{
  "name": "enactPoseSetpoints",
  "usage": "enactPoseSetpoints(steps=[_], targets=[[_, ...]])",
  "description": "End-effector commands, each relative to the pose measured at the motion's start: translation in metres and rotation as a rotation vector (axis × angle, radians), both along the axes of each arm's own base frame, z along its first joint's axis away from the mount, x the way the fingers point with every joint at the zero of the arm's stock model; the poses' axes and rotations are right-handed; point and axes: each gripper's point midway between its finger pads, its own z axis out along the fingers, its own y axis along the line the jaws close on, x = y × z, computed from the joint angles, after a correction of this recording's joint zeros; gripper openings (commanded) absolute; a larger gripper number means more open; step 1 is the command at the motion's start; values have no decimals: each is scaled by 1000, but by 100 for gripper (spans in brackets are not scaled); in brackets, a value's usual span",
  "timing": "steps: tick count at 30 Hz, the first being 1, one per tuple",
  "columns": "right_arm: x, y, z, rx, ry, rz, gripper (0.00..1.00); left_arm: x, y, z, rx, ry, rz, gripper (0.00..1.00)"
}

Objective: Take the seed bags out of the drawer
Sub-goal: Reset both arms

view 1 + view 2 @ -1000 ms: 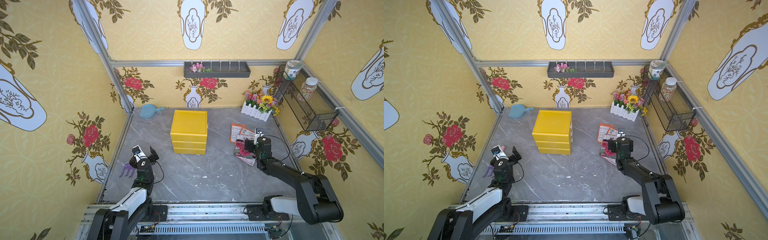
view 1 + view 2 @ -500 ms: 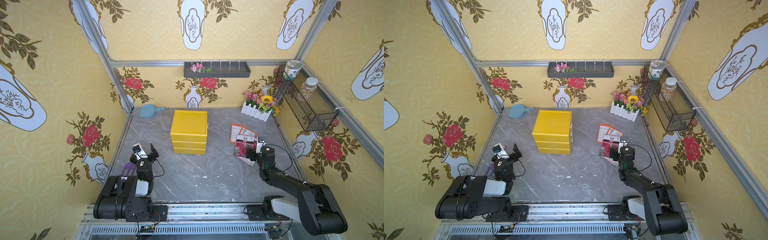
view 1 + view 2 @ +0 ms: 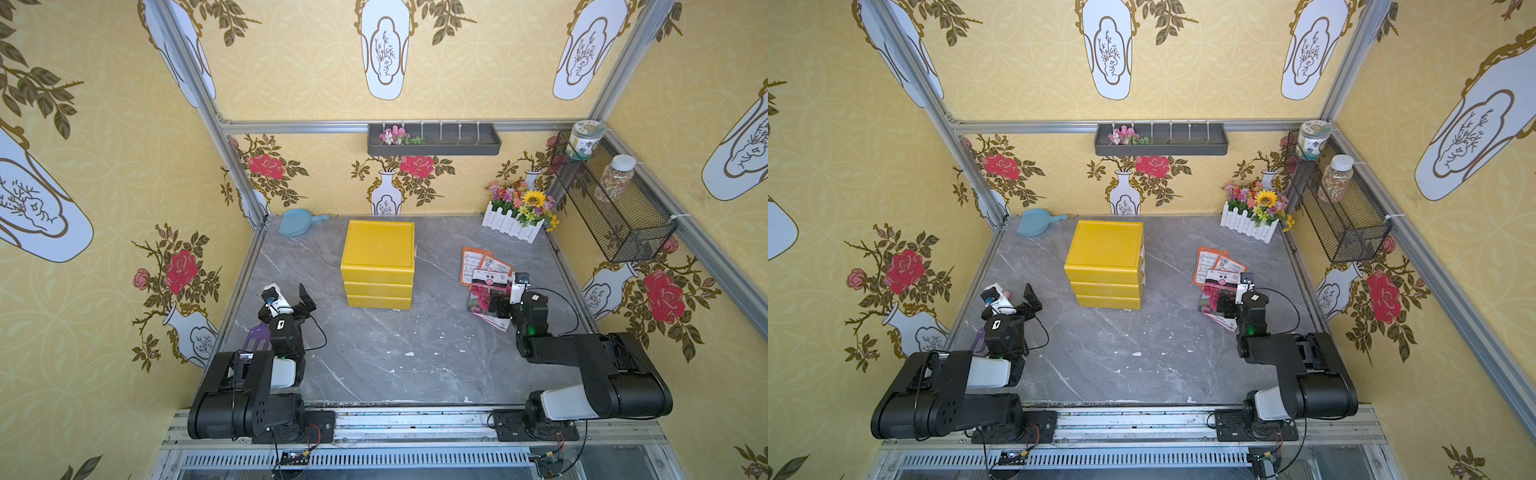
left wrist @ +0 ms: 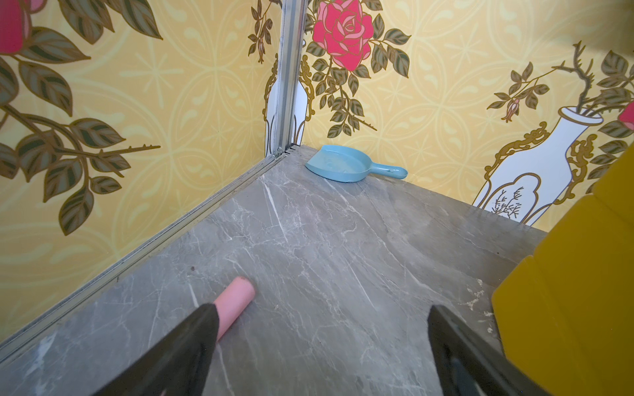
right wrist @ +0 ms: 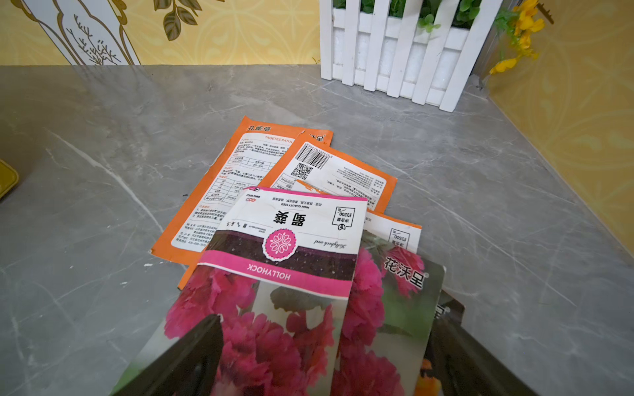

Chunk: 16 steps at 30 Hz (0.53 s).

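- Seeing the seed bags (image 3: 484, 272) lying in an overlapping pile on the table, right of the yellow drawer unit (image 3: 378, 253).
- My right gripper (image 5: 329, 315) sits at that pile's near edge, fingers spread wide, gripping nothing.
- My left gripper (image 4: 322, 308), left of the unit, has its fingers apart and empty.

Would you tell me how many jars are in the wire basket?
2. A squat jar stands at the wire basket's far end; a white-lidded jar stands beside it, nearer. None seem hidden.

The seed bags (image 5: 284, 233) overlap, hiding lower ones; the nearest is cut off.
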Motion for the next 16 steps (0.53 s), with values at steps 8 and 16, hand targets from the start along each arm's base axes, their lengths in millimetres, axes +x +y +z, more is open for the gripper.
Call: enactPoseSetpoints(steps=[8, 16], targets=[[4, 3, 3, 11, -12, 12, 97, 1, -1, 3, -7, -14, -9, 100], [2, 4, 5, 22, -24, 24, 97, 1, -1, 2, -5, -10, -8, 100]])
